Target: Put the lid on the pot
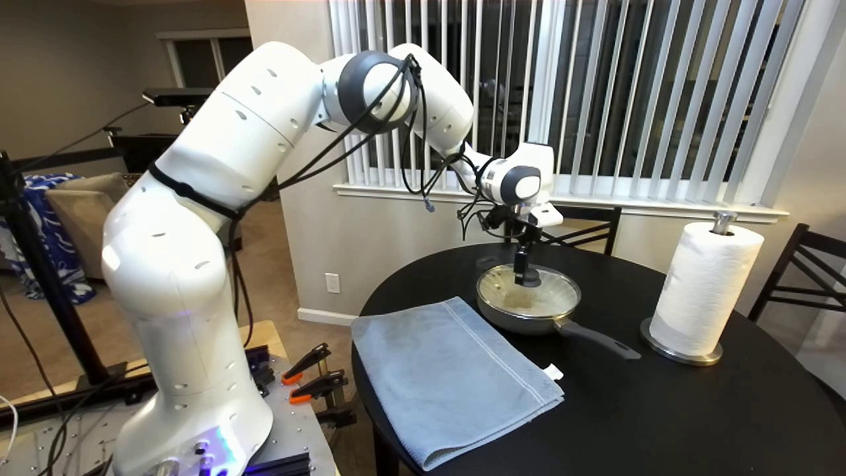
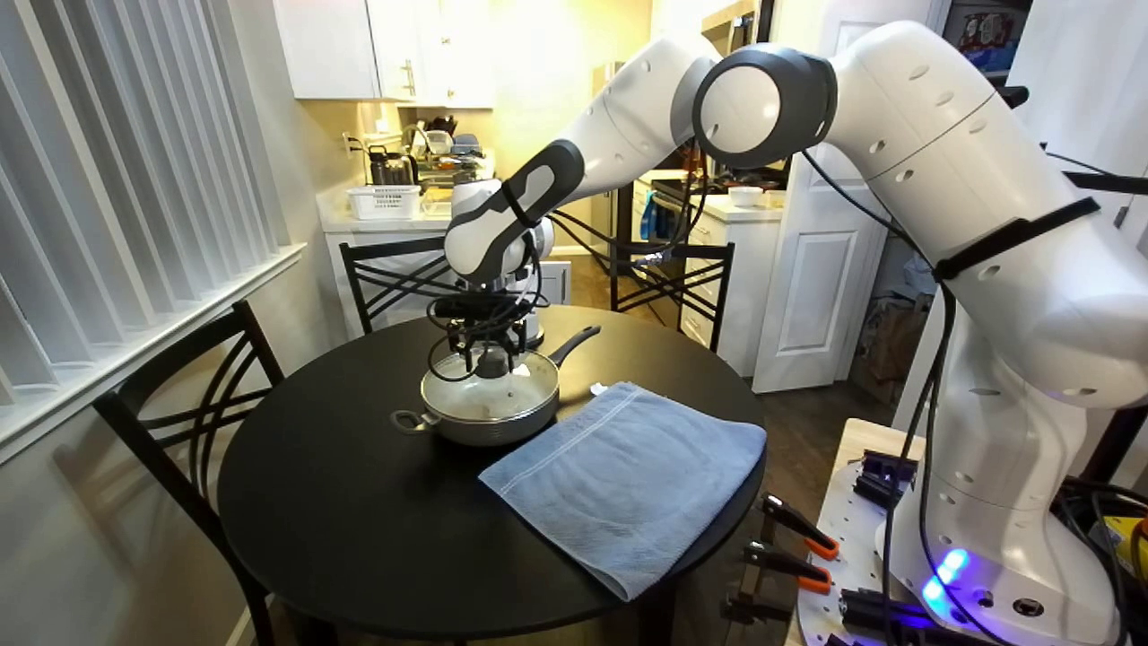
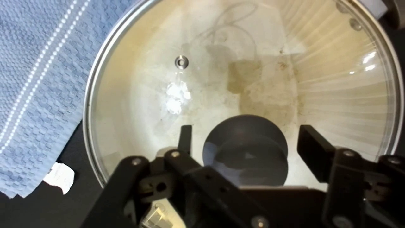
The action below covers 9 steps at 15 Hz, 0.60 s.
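Note:
The pot [image 1: 522, 324] stands on the black round table in both exterior views, its long dark handle [image 1: 601, 340] pointing away from the window. It also shows in an exterior view [image 2: 493, 433]. The clear glass lid [image 1: 558, 291] lies over the pot's mouth, its metal rim along the pot's rim and looking level. In the wrist view the lid [image 3: 142, 79] fills most of the picture. Its dark round knob [image 3: 245, 152] is between the fingers of my gripper [image 3: 245, 133]. The gripper is open, with a gap on each side of the knob. The knob's near edge is hidden by the gripper body.
A blue-grey folded cloth [image 1: 456, 377] lies beside the pot, also in an exterior view [image 2: 637, 475]. A white paper towel roll [image 1: 707, 291] on a metal stand is near the pot's handle. Black chairs [image 2: 197, 431] stand round the table [image 2: 359, 538].

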{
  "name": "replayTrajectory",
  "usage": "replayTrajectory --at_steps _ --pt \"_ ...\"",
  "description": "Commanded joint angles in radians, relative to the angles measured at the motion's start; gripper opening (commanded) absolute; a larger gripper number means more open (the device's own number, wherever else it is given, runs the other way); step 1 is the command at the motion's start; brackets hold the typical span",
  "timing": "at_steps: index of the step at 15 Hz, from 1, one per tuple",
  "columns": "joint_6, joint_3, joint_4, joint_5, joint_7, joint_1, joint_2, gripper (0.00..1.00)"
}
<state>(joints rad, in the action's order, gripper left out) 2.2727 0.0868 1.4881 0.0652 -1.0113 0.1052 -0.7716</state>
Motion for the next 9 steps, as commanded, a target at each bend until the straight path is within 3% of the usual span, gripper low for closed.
replayTrajectory --at_steps 1,9 --pt "-0.03 -0.004 0.021 0.007 0.013 0.006 0.035 1.0" --pt "-0.017 0.001 -0.003 0.003 0.002 0.01 0.011 1.0"
